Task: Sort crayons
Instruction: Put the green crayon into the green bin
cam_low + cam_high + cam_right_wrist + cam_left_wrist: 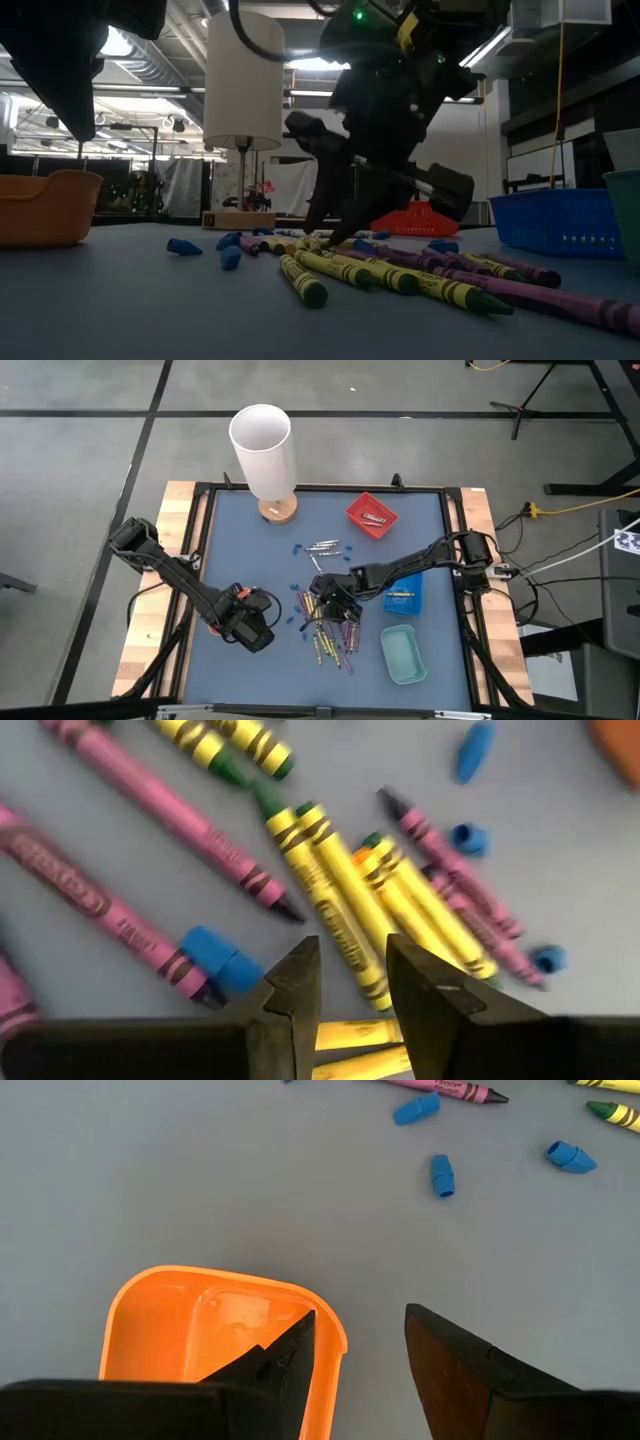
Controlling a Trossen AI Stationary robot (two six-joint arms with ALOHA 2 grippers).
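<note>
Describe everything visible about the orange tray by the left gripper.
The orange tray is a small, glossy, plastic-looking bin with rounded corners and a raised rim. It sits upright on the blue-grey table, and the part of its inside that shows holds no crayons. The left gripper hangs over its edge, jaws open, one finger overlapping the rim. Nothing visibly touches it but the table.

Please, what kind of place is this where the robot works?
Probably a robotics lab or workshop. A framed work table stands on a bare concrete floor, cables run across it, and the low view shows ceiling strip lights and equipment behind.
</note>
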